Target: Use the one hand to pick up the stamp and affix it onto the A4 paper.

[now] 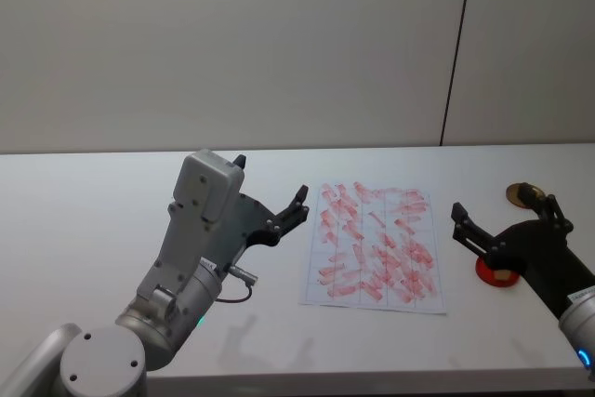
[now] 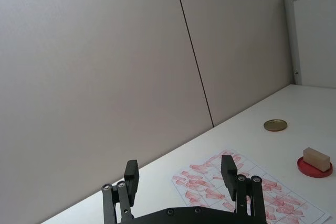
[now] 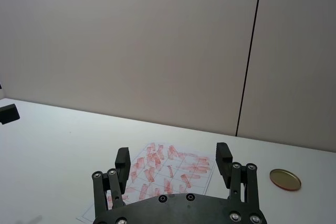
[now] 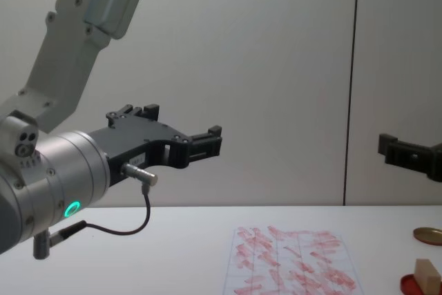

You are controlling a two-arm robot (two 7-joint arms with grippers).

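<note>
Tan wooden rectangular stamp [image 2: 316, 159] rests on a flat red round ink pad [image 2: 310, 171] beneath the spread black right pincer [image 1: 502, 216].

Matt wooden stamp [image 2: 316, 159] — shiny brassy metal lid [image 2: 275, 125] — smooth matt table [image 1: 93, 211].

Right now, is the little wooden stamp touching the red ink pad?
Touching. The left wrist view shows the stamp lying right on top of the red ink pad, with no gap between them.
</note>
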